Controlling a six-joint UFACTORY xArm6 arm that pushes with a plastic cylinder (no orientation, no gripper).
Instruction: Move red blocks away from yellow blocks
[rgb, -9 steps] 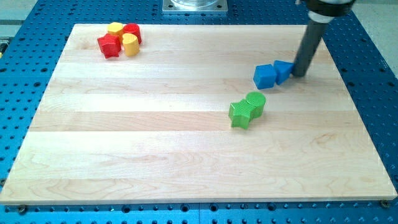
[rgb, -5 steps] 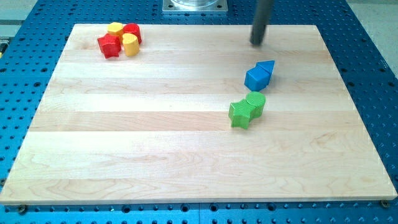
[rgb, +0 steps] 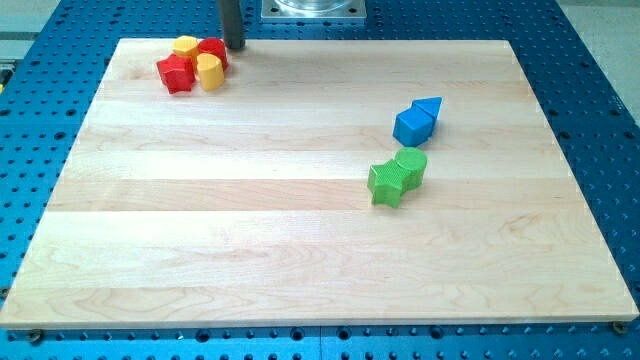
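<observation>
My tip (rgb: 234, 46) (plain rod, no fingers to open or close) sits just right of the upper red block (rgb: 214, 50), apparently placed to shove it off the yellow blocks (rgb: 208, 71)

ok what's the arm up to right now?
My tip sits at the view's top left, just right of the red and yellow cluster. That cluster is packed tight: a red star block, a second red block, a yellow block and another yellow block. The reds are not yet separated from the yellows.
</observation>
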